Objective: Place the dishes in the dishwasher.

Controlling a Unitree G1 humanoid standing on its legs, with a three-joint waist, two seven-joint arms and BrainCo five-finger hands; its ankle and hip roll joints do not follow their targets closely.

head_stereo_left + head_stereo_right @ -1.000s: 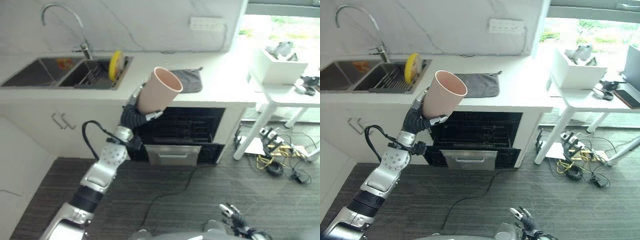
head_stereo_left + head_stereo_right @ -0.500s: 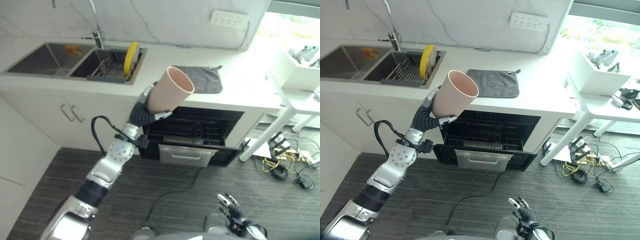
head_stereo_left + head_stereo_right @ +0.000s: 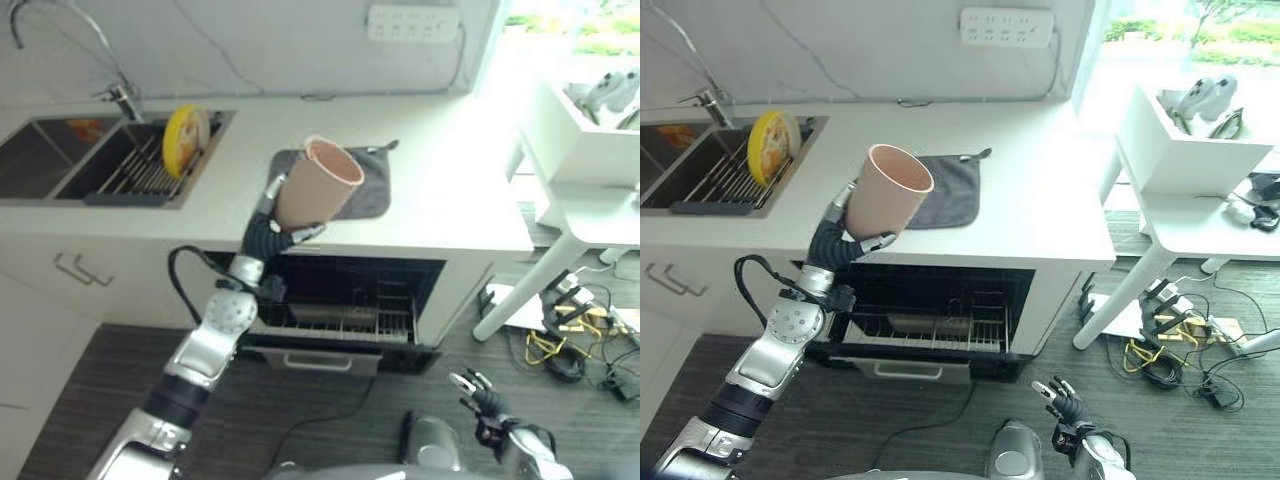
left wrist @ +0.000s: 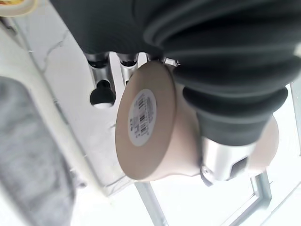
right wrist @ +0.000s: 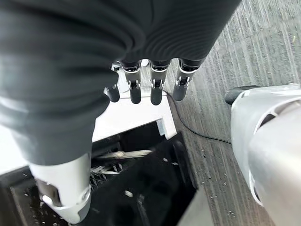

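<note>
From my head, my left hand (image 3: 268, 232) grips the pink cup (image 3: 315, 186) over the white counter (image 3: 450, 190), above the open dishwasher (image 3: 930, 315). My left wrist shows the cup's base. My right hand (image 5: 141, 87) hangs relaxed above dark floor (image 5: 263, 42).

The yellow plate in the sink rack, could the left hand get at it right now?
Probably not as things stand: the left hand is curled round the pink cup, held above the counter edge. The yellow plate stands free in the sink rack, but the hand is occupied.
</note>
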